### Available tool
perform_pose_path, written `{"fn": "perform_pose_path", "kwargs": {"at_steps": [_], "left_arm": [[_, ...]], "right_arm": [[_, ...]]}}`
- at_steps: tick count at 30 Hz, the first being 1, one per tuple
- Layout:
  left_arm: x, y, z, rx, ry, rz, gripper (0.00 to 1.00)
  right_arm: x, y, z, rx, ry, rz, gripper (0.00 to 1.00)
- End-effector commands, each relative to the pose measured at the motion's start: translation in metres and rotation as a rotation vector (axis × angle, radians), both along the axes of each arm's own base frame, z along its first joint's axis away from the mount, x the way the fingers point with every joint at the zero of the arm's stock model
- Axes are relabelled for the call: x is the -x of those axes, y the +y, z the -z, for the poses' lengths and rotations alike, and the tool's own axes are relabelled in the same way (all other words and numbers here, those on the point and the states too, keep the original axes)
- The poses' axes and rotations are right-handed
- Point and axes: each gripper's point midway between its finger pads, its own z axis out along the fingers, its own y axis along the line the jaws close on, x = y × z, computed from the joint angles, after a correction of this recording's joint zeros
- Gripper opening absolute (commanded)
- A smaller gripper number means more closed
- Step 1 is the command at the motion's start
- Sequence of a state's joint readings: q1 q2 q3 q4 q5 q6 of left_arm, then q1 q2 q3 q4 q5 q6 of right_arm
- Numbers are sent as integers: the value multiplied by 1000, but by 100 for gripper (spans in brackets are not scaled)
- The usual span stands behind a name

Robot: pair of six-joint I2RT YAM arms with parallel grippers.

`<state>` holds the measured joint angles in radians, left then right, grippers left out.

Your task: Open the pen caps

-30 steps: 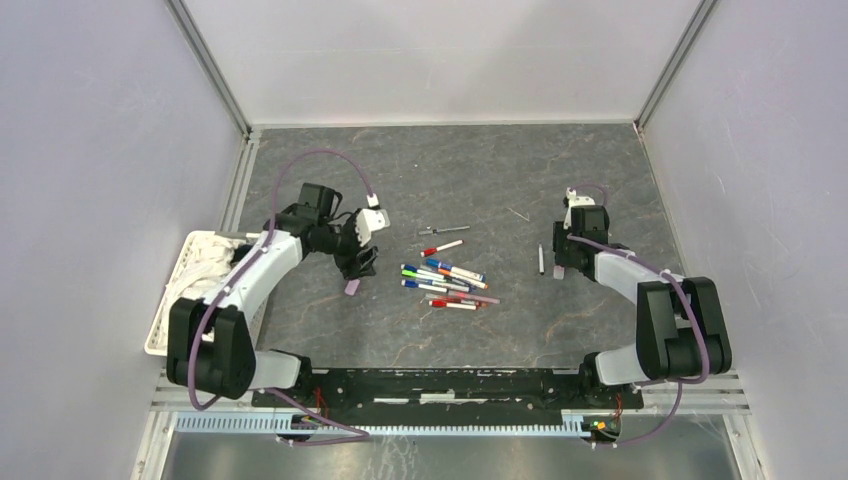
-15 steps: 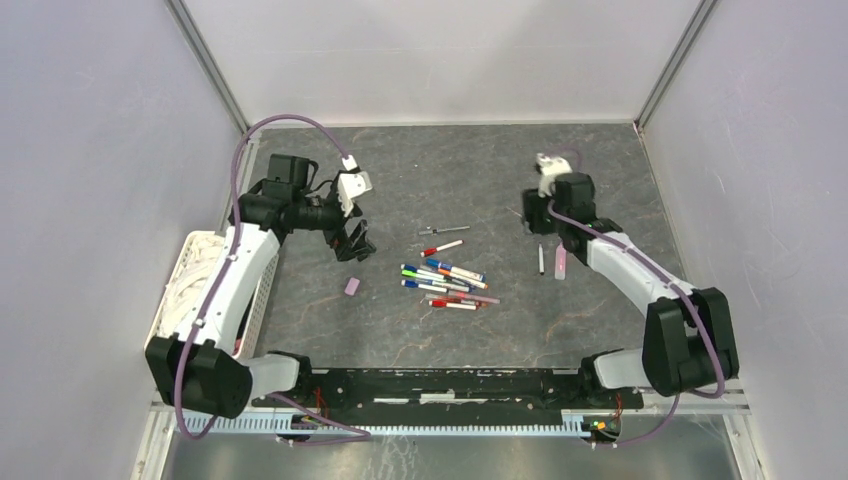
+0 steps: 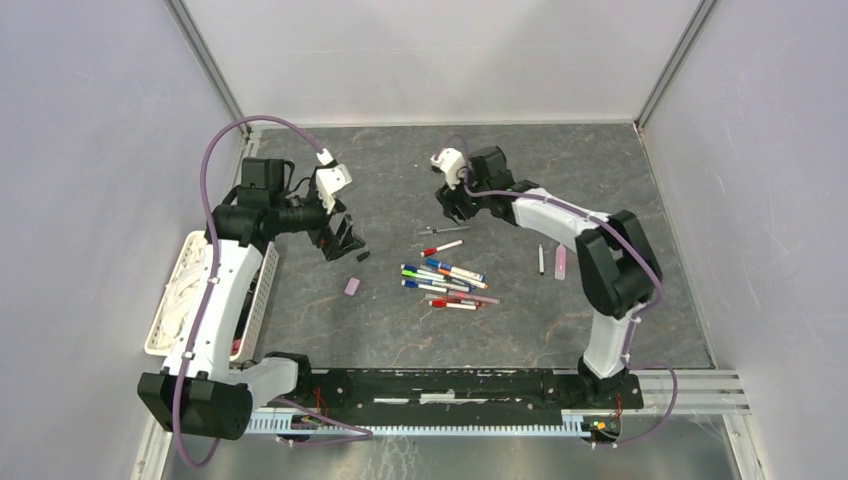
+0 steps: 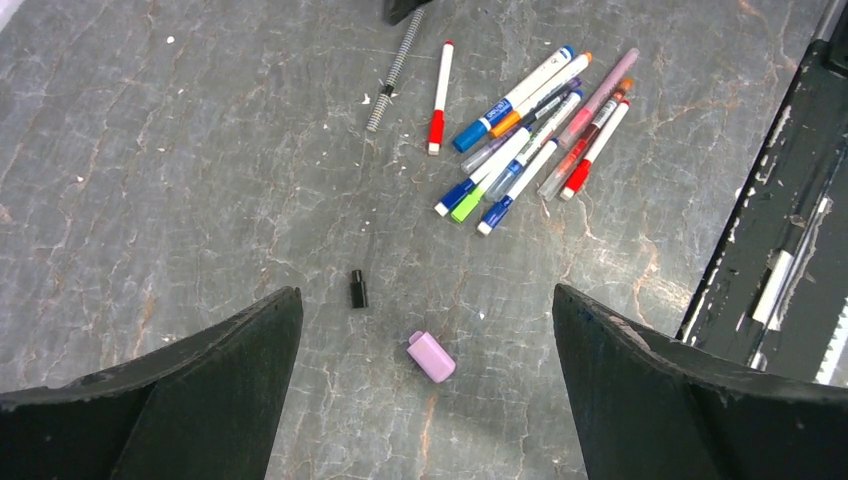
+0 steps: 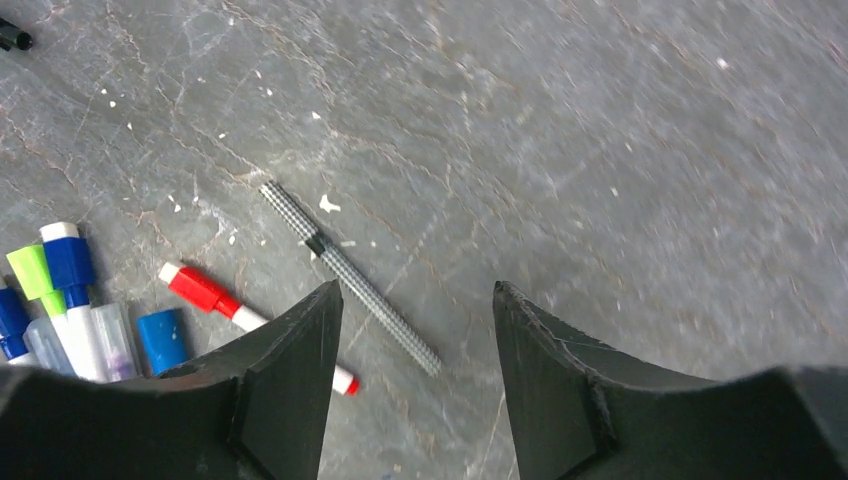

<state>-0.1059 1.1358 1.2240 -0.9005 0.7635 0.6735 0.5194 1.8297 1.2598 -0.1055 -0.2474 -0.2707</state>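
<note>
Several pens [image 3: 450, 283] lie in a loose pile mid-table, coloured caps on; the pile also shows in the left wrist view [image 4: 530, 130]. A red-ended pen [image 3: 442, 247] and a grey patterned pen [image 3: 444, 230] lie just behind the pile. A loose lilac cap [image 3: 351, 286] and a tiny black cap [image 4: 357, 288] lie left of the pile. My left gripper [image 3: 345, 240] is open and empty, above the lilac cap [image 4: 431, 357]. My right gripper [image 3: 455, 210] is open and empty, over the grey patterned pen [image 5: 350, 277]. A pink barrel [image 3: 561, 263] and a thin pen [image 3: 541, 259] lie at right.
A white basket [image 3: 185, 290] stands at the table's left edge beside the left arm. The black base rail [image 3: 450, 385] runs along the near edge. Grey walls enclose the table on three sides.
My right arm has swung from the right side leftward to above the grey patterned pen, leaving the pink barrel on the table. My left gripper has drawn back and up from the lilac cap.
</note>
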Motion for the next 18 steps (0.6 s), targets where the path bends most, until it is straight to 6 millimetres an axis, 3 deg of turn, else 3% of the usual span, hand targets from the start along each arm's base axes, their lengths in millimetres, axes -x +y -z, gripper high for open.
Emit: {"fn": "perform_pose_path", "kwargs": {"at_steps": [1,7,18], "left_arm": [[9,-4,-14,37,14,24,100],[12,-5,-11,36,33,48,100],[18,-7,-11,40,47,76,100]], "right_arm": [[-7,37,-1,32,-28,-172,62],[2,53,24,69,4,-247,60],[8,38,71,166,61,-244,60]]}}
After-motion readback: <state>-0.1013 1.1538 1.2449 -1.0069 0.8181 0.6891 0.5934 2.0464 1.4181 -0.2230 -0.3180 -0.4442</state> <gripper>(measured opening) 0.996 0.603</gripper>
